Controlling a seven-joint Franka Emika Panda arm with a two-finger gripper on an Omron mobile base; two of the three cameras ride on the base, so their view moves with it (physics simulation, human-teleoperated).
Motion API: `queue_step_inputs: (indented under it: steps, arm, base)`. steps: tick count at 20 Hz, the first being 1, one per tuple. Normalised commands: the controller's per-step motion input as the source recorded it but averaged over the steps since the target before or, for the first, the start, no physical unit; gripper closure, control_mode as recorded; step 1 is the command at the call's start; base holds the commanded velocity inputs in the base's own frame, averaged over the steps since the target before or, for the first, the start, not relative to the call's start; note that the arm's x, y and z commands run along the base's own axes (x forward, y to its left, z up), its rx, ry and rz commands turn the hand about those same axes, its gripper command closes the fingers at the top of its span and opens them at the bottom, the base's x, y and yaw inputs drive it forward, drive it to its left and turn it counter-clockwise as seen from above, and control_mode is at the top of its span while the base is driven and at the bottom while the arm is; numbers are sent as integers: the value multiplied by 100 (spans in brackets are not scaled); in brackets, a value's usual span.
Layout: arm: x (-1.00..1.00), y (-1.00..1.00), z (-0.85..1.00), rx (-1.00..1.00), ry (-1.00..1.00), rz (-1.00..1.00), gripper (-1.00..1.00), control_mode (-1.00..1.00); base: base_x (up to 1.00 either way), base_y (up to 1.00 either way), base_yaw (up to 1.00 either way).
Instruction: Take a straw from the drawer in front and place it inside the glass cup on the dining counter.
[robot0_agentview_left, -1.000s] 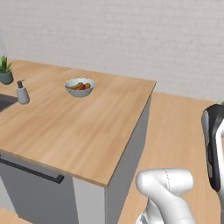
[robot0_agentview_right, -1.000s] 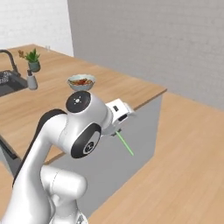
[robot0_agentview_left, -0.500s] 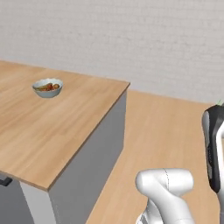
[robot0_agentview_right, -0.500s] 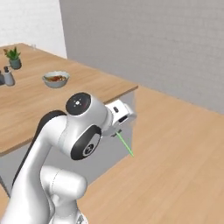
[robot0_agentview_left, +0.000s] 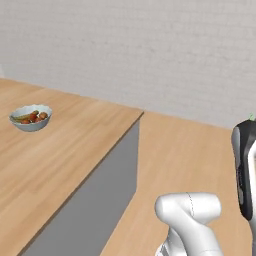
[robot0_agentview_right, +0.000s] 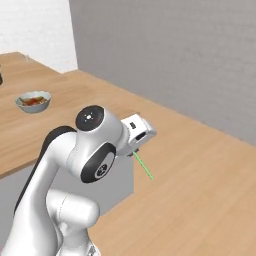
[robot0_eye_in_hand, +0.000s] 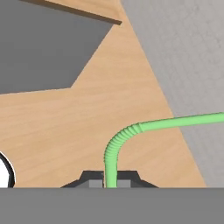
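The jaws were closed on the straw, which rose between the two dark fingertips at the bottom of the hand view. From the grip the bright green straw ran straight up, curved through its ribbed bend, and then stretched away to the right edge of that view. In the right base view the gripper sat at the end of the white arm, held out in the air beyond the corner of the tabletop, with the straw slanting down and to the right from it over the floor.

The floor was light wood plank — it filled most of the space under the hand. A pale grey wall with a fine brick texture met the floor along a straight line. In the left base view the same kind of wall, in whitish brick, ran across the back of the room.

The dining counter had a light wood tabletop with a flat grey side panel below its edge. On it, well apart from the gripper, stood a small pale bowl holding red and green food — its contents were too small to tell further.
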Motion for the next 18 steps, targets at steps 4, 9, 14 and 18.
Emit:
queue_step_inputs:
  steps: [4, 9, 14, 18]
  arm:
    - [0, 0, 0, 0, 0, 0, 100, 100]
    - [0, 0, 0, 0, 0, 0, 100, 100]
    - [0, 0, 0, 0, 0, 0, 100, 100]
    - [0, 0, 0, 0, 0, 0, 100, 100]
  base:
    - [100, -71, 27]
    - [100, -67, 30]
    - [100, -56, 35]
    - [100, -53, 40]
